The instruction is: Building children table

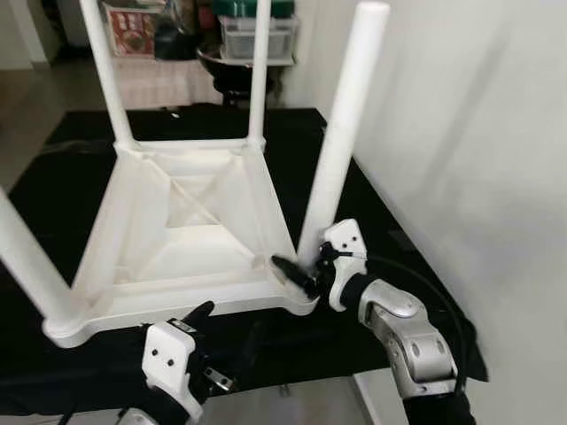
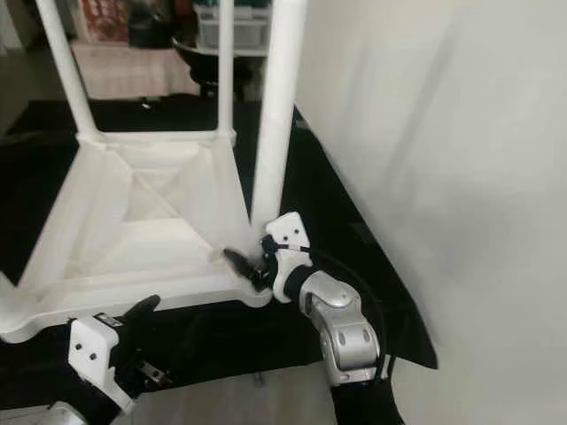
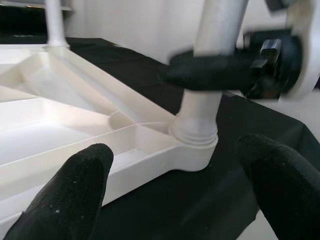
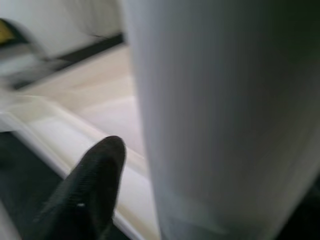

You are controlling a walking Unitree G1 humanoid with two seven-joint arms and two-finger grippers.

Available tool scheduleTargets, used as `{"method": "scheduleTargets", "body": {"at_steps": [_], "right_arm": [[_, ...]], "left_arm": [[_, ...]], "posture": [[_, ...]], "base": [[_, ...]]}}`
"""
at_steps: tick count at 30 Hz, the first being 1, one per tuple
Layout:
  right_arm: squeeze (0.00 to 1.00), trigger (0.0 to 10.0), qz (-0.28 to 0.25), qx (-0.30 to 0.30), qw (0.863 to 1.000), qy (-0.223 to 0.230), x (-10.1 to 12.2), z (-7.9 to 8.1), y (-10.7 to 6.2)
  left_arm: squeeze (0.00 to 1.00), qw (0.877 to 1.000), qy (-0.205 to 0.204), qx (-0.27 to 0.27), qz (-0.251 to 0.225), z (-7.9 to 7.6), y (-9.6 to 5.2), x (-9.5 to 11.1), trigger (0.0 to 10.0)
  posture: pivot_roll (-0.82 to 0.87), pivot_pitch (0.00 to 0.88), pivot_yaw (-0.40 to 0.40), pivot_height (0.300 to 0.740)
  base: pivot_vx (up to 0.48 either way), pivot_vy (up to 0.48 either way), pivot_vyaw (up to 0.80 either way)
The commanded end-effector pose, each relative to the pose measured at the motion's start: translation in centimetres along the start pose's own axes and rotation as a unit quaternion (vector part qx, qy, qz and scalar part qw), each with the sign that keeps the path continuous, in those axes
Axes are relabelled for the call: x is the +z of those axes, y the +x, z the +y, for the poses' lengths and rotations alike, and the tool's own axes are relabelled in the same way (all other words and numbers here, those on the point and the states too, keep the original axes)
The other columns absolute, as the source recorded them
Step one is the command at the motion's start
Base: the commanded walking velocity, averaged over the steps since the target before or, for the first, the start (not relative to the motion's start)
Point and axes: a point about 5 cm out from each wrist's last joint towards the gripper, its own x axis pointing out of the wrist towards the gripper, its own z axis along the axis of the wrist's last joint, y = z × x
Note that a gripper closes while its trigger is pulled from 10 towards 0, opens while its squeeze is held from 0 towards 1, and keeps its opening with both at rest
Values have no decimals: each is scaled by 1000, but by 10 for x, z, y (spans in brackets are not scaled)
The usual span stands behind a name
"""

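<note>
The white plastic children's table point(image 1: 177, 239) lies upside down on a black cloth point(image 1: 372, 212), all four corners already legged. The right gripper point(image 1: 306, 266) is open around the near-right white tubular leg point(image 1: 341, 142) at its socket, likely still seating it. The left gripper point(image 1: 199, 332) hovers open, empty, nearby.

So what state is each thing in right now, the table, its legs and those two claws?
Table top: upside down on the black cloth.
Near right leg: upright in its corner socket.
Other three legs: fitted, pointing up.
Right gripper: open around the near right leg's base.
Left gripper: open, holding nothing.
</note>
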Motion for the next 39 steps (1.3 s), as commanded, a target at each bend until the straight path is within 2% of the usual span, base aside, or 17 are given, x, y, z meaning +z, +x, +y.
{"method": "scheduleTargets", "body": {"at_steps": [1, 2, 3, 5, 6, 7, 13, 14, 16, 17, 30, 31, 34, 35, 36, 37, 39], "right_arm": [[1000, 10000, -20, 88, 995, -28, 15, 3, 2], [1000, 10000, -20, 88, 995, -28, 15, 3, 2], [1000, 10000, -12, 124, 990, -63, 22, -7, 2], [1000, 10000, -12, 124, 990, -63, 22, -7, 2], [286, 10000, -7, 138, 987, -78, 24, -12, 3], [0, 10000, 0, 153, 985, -81, 26, -17, 6], [0, 10000, 19, 214, 974, -70, 26, -26, 16], [0, 5255, 21, 226, 972, -61, 26, -27, 18], [0, 5255, 21, 233, 971, -54, 26, -28, 19], [0, 0, 19, 237, 970, -45, 26, -29, 20], [0, 0, 20, 222, 975, -20, 15, -39, 5], [0, 0, 14, 170, 985, -12, 11, -39, -2], [0, 0, 11, 131, 991, -5, 8, -40, -7], [0, 0, -1, 70, 998, 8, 4, -36, -10], [0, 0, -1, 70, 998, 8, 4, -36, -10], [0, 0, -20, -191, 980, 45, -21, 5, -17], [0, 0, -20, -191, 980, 45, -21, 5, -17]], "left_arm": [[0, 1000, 0, 2, 9, -1, -2, -4, 10000], [0, 1000, 0, 2, 9, -1, -2, -4, 10000], [0, 1000, -1, 2, 9, -1, -2, -4, 10000], [0, 1000, -1, 2, 9, -1, -2, -4, 10000], [0, 1000, -1, 3, 9, -2, -3, -4, 10000], [0, 1000, -1, 3, 10, -2, -3, -4, 10000], [0, 1000, 0, 4, 13, -3, -7, -3, 10000], [0, 1000, 0, 5, 13, -3, -8, -2, 10000], [0, 1000, 0, 5, 14, -3, -8, -2, 10000], [0, 1000, 0, 5, 15, -3, -9, -2, 10000], [0, 1000, -2, 3, 17, -4, -9, -2, 10000], [0, 1000, -2, 3, 16, -3, -8, -2, 10000], [0, 1000, -2, 3, 16, -3, -8, -3, 10000], [0, 1000, -1, 4, 16, -2, -8, -3, 10000], [0, 1000, -1, 4, 16, -2, -8, -3, 10000], [0, 1000, 1, 5, 15, 0, -7, -3, 10000], [0, 1000, 1, 5, 15, 0, -7, -3, 10000]], "posture": [[41, 115, -108, 740], [41, 115, -108, 740], [45, 118, -109, 740], [45, 118, -109, 740], [49, 119, -108, 740], [56, 125, -110, 740], [75, 137, -110, 740], [77, 139, -110, 740], [79, 141, -109, 740], [82, 144, -109, 740], [67, 142, -100, 740], [57, 141, -104, 740], [57, 141, -104, 740], [56, 140, -108, 740], [56, 140, -108, 740], [42, 133, -112, 740], [42, 133, -112, 740]], "base": [[0, 0, 0], [0, 0, 0], [0, 0, 0], [0, 0, 0], [0, 0, 0], [0, 0, 0], [0, 0, 0], [0, 0, 0], [0, 0, 0], [0, 0, 0], [0, 0, 0], [0, 0, 0], [0, 0, 0], [0, 0, 0], [0, 0, 0], [0, 0, 0], [0, 0, 0]]}}
